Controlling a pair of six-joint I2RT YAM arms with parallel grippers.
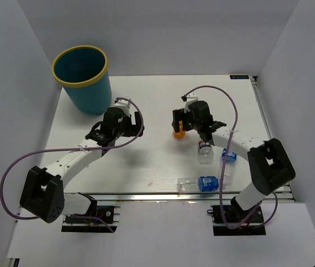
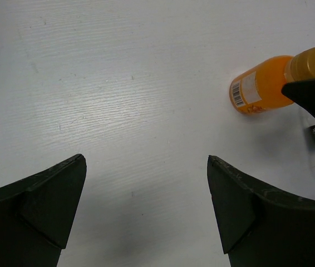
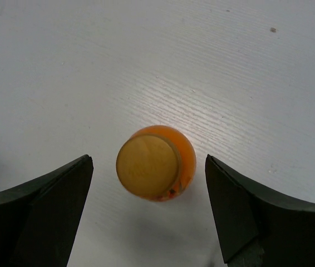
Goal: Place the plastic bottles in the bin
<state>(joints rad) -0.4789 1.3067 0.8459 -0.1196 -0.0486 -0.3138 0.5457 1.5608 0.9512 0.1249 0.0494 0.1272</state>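
overhead, a white, faintly grained surface (image 1: 157, 100) sits boxed in by plain pale walls (image 1: 174, 33). the round teal-blue bin with a yellow rim (image 1: 93, 94) stands at the far left corner. the left hand (image 2: 146, 161) hangs over bare surface near the bin, its fingers spread wide and holding nothing. the right hand (image 3: 149, 158) is spread just as wide around a small orange plastic bottle (image 3: 156, 162), which stands upright between the fingers with a gap on either side. three clear plastic bottles with blue labels rest beside the right arm: one (image 1: 205, 153) just past the orange one, one (image 1: 228, 160) against the arm, one (image 1: 198, 183) on its side at the near edge.
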